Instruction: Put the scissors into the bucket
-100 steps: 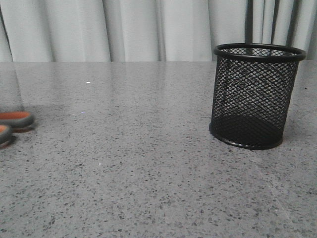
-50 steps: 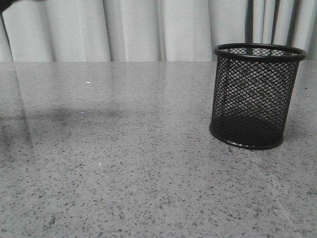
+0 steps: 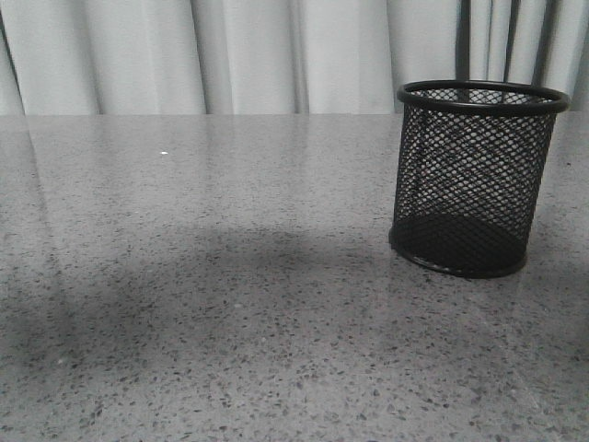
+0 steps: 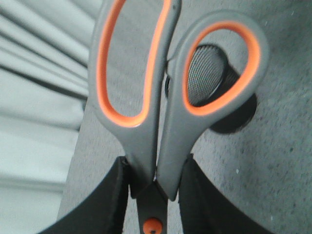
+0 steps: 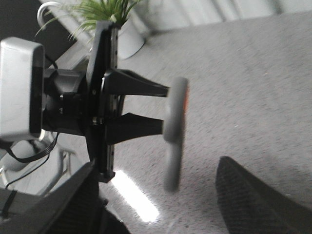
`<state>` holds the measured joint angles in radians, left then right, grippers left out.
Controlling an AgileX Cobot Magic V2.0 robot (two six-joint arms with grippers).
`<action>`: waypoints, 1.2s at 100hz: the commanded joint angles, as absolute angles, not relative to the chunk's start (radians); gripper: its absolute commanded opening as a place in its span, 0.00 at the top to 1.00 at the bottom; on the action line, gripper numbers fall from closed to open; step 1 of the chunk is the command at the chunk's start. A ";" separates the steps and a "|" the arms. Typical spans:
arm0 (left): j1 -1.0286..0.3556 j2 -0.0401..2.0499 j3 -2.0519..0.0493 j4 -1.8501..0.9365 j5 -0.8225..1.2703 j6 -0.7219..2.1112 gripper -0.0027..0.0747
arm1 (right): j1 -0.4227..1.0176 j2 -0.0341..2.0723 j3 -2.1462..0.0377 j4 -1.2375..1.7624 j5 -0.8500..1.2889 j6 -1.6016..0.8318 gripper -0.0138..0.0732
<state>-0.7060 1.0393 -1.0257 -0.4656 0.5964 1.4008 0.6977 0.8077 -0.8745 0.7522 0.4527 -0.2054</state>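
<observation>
The bucket [image 3: 474, 175], a black wire-mesh cup, stands upright on the grey speckled table [image 3: 230, 322] at the right of the front view. No gripper and no scissors show in that view. In the left wrist view my left gripper [image 4: 156, 163] is shut on the scissors [image 4: 146, 141] just above the orange pivot dot [image 4: 153, 225], handles away from the wrist. The bucket [image 4: 207, 73] shows through one handle loop. In the right wrist view the left gripper [image 5: 166, 108] holds the blurred scissors [image 5: 175, 117] above the table. My right gripper [image 5: 156, 195] is open and empty.
Pale curtains [image 3: 248, 55] hang behind the table's far edge. A potted plant [image 5: 105, 10] in a white pot stands beyond the table behind the left arm. A broad shadow [image 3: 230, 267] lies across the middle of the table.
The scissors' handles at the front view's left edge have lifted out of that view. A broad shadow has spread across the table's middle. The bucket has not moved.
</observation>
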 commanded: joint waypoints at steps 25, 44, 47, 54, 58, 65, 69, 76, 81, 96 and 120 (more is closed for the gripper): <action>-0.771 1.005 -1.061 -0.506 0.498 1.390 0.99 | 0.804 0.984 -0.986 0.774 0.306 -0.224 0.53; -0.771 0.969 -1.061 -0.551 0.493 1.390 0.88 | 0.804 0.991 -0.987 0.763 0.258 -0.241 0.91; -0.771 0.961 -1.061 -0.569 0.487 1.390 0.82 | 0.804 0.991 -0.987 0.758 0.256 -0.241 0.91; -0.771 0.929 -1.061 -0.618 0.457 1.390 0.59 | 0.799 0.991 -0.987 0.745 0.251 -0.241 0.91; -0.771 0.909 -1.061 -0.649 0.433 1.390 0.49 | 0.792 0.991 -0.987 0.743 0.251 -0.241 0.91; -0.771 0.874 -1.061 -0.723 0.394 1.390 0.38 | 0.767 0.991 -1.004 0.722 0.273 -0.241 0.91; -0.771 0.845 -1.061 -0.755 0.370 1.390 0.37 | 0.742 0.991 -1.024 0.701 0.306 -0.241 0.91; -0.771 0.796 -1.061 -0.783 0.357 1.390 0.43 | 0.676 0.991 -1.092 0.652 0.418 -0.241 0.91; -0.771 0.753 -1.061 -0.784 0.357 1.390 0.52 | 0.627 0.991 -1.148 0.616 0.537 -0.241 0.91; -0.771 0.654 -1.050 -0.784 0.360 1.390 0.91 | 0.477 0.993 -1.328 0.502 0.843 -0.203 0.91; -0.771 0.591 -1.027 -0.771 0.366 1.388 0.99 | 0.394 1.011 -1.531 0.190 1.299 -0.067 0.91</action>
